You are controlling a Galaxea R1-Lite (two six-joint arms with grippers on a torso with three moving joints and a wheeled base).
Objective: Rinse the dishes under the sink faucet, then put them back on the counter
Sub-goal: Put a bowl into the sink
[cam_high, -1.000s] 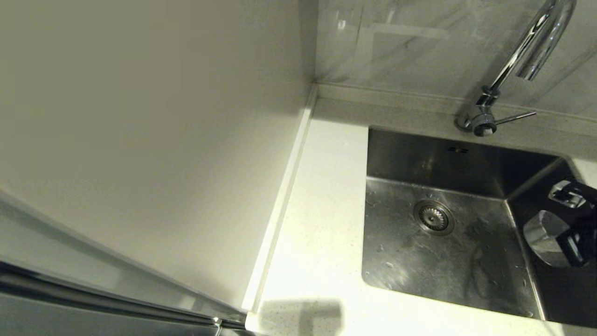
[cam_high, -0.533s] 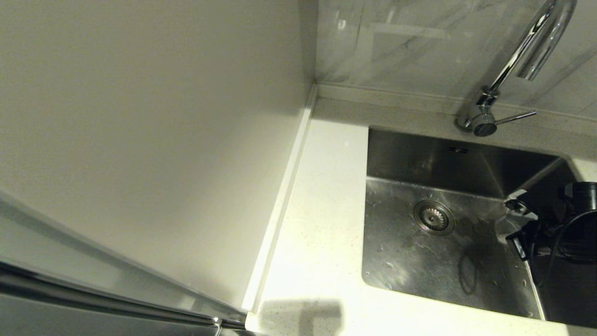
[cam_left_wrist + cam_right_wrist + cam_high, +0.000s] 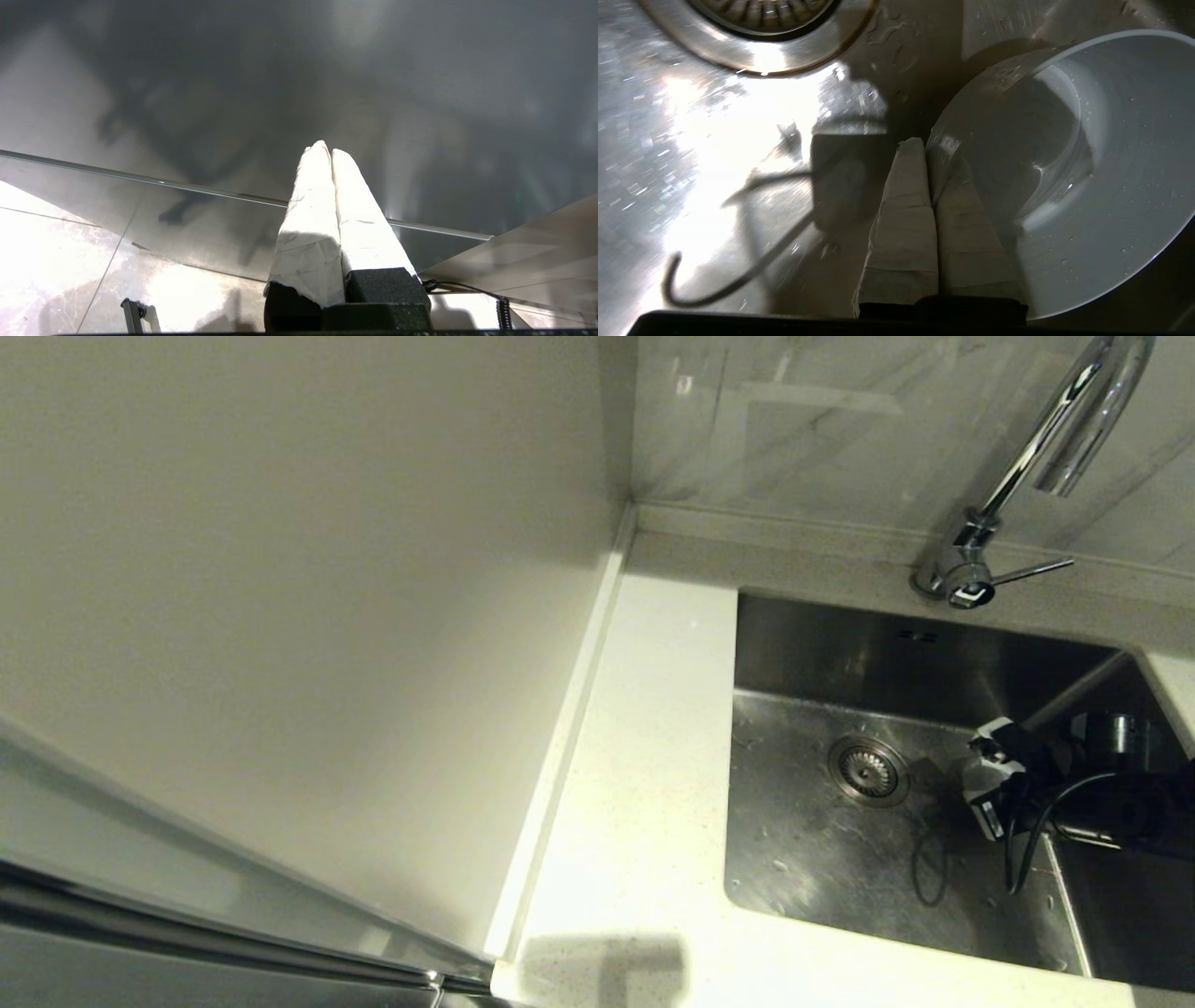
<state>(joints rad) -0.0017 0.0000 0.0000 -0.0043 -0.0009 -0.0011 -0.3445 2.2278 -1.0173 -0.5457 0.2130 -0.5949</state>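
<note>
In the right wrist view a small pale blue-grey bowl [image 3: 1111,163], wet with drops, hangs tilted over the steel sink floor [image 3: 668,140], close to the drain strainer [image 3: 761,14]. My right gripper [image 3: 931,154] is shut on the bowl's rim, one finger outside and one inside. In the head view this gripper [image 3: 990,789] is low in the sink [image 3: 812,644], right of the drain [image 3: 868,770]; the arm hides the bowl there. The chrome faucet [image 3: 1055,439] stands behind the basin. My left gripper [image 3: 325,149] is shut on nothing, parked out of the head view. The pink bowl and lilac plate are out of view.
The white speckled counter [image 3: 644,784] runs left of the sink, bounded by a raised strip [image 3: 560,747] and a pale side panel [image 3: 280,616]. The faucet's thin lever [image 3: 1032,571] points right. Grey marbled tile [image 3: 822,420] backs the basin. A cable loop [image 3: 1018,859] hangs under my right wrist.
My right arm has swung left from the sink's right wall toward the drain, carrying the bowl and turning it. The left gripper shows no change.
</note>
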